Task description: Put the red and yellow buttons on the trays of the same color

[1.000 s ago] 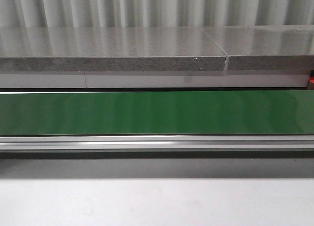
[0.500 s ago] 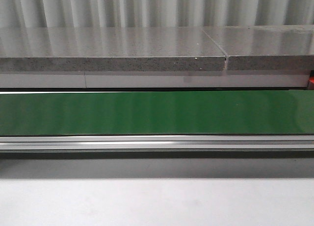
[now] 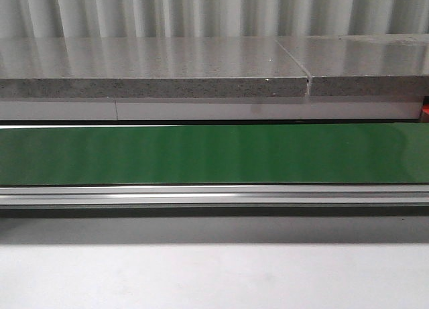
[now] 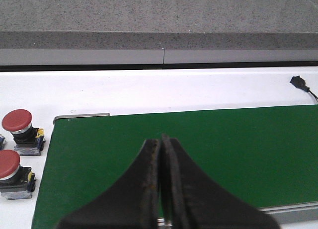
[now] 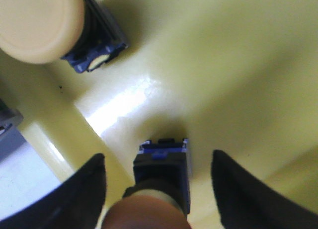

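Now a yellow button (image 5: 161, 189) was being set on the yellow tray (image 5: 238, 65) between the wide right end effector (image 5: 159, 189), which likely needed lifting away next.

The white tabletop (image 4: 149, 92) carries a green belt (image 4: 198, 144) that runs across it, with a bare white strip beyond the belt's far edge and another past its end. On that strip past the end, two red buttons (image 4: 17, 120) (image 4: 7, 162) stand upright on dark bases, one just beside the other, both close to the belt's edge but clear of it. A small black connector (image 4: 297, 81) with a thin lead lies on the white surface near the belt's far side.
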Tool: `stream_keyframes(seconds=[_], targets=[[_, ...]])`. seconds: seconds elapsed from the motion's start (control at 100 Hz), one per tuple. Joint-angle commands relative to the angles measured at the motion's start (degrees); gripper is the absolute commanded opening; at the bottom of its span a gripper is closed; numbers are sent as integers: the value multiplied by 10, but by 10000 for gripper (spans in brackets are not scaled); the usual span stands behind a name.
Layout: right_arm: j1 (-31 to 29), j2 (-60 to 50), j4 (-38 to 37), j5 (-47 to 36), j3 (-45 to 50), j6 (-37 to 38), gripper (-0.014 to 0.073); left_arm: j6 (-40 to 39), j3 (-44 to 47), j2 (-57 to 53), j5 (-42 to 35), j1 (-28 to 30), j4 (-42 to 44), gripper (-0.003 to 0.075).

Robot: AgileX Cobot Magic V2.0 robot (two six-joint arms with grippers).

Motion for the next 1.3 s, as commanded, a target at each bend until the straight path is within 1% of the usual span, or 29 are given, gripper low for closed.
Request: stream_keyframes(seconds=[0.0, 0.06, 0.15, 0.28, 0.41, 0.49, 0.56, 0.83, 1.13, 1.29], targets=[[-4, -10, 5, -3, -16, 0, 621, -2, -15, -3, -40, -5, -11, -20], [-4, -11, 5, 1, -20, 0, 669, -2, -15, -3, -40, -5, -11, -20], [-4, -14, 5, 16, -31, 0, 654, -2, -15, -3, -40, -5, -11, -20], [-4, -27, 5, 31, -48, 0, 654, -2, -15, -3, -40, -5, -11, -20], [-1, -69, 7, 28, -49, 0, 654, -2, -15, -3, -40, -5, -11, -20], [12, -103, 9, 24, -49, 0, 654, -2, -15, -3, -40, -5, -11, -20], [38, -136, 9, 18, -49, -8, 654, -2, -15, -3, -40, -5, -11, -20], [185, -273, 9, -8, -49, -53, 654, -2, -15, -3, -40, -5, -11, -20], [289, -421, 9, -37, -21, -90, 654, -2, -15, -3, -40, -5, -11, -20], [343, -474, 9, -44, 2, -110, 654, -2, -15, -3, -40, -5, -11, -20]])
